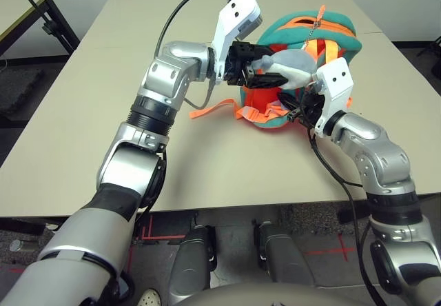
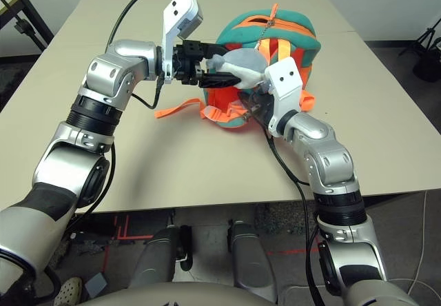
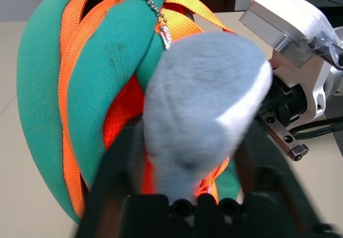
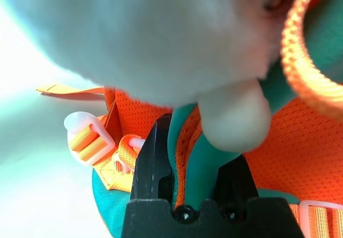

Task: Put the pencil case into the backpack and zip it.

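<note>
Beige table, grey carpet floor, black stand legs at left

Head stereo pair looks forward-down over both forearms at the worktop; both share the backpack. Left wrist cam sits very close to plush toy. Right wrist cam pressed near backpack trim.

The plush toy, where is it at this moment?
In the left eye view, the grey-and-white plush toy hangs against the front of the backpack near the table's far middle, between the fingers of the left gripper, just above the right gripper.
</note>
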